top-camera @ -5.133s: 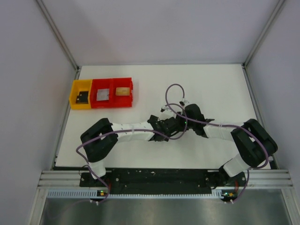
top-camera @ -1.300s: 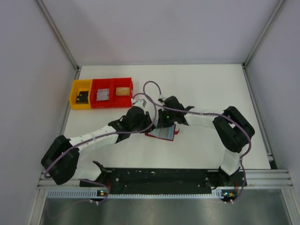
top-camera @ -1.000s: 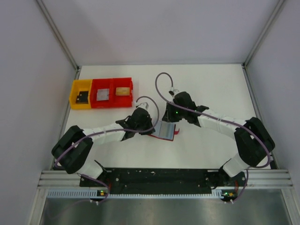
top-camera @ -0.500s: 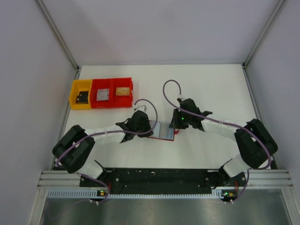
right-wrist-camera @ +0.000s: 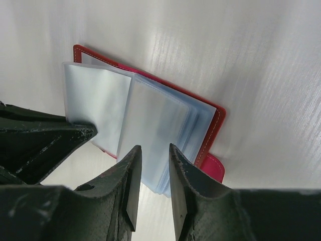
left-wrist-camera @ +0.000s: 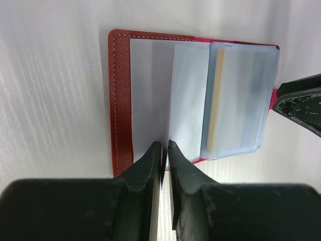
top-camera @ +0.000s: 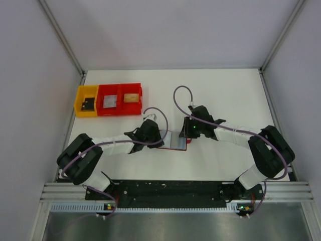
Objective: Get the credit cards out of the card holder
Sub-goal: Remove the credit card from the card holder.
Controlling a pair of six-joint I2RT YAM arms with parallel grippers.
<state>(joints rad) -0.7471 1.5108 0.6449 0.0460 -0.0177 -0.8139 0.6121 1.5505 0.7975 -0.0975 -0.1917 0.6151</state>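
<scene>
The red card holder (top-camera: pixel 176 140) lies open on the table between both arms, its grey-blue pockets (left-wrist-camera: pixel 190 95) fanned out. My left gripper (left-wrist-camera: pixel 164 145) is shut on the near edge of one thin pocket leaf in the holder's middle. My right gripper (right-wrist-camera: pixel 153 150) hovers over the right-hand stack of pockets (right-wrist-camera: pixel 150 115), its jaws a little apart with nothing pinched between them. A card with a tan edge (left-wrist-camera: pixel 216 100) shows through the right pocket. From above, the left gripper (top-camera: pixel 161 141) and right gripper (top-camera: pixel 187 135) flank the holder.
A yellow bin (top-camera: pixel 78 106) and two red bins (top-camera: pixel 120 111) stand at the back left; each holds a flat card. The right gripper's finger (left-wrist-camera: pixel 301 100) shows at the left wrist view's right edge. Walls enclose the table on three sides.
The right gripper stayed over the holder's right side and its jaws parted slightly. The left gripper stayed at the holder and closed.
</scene>
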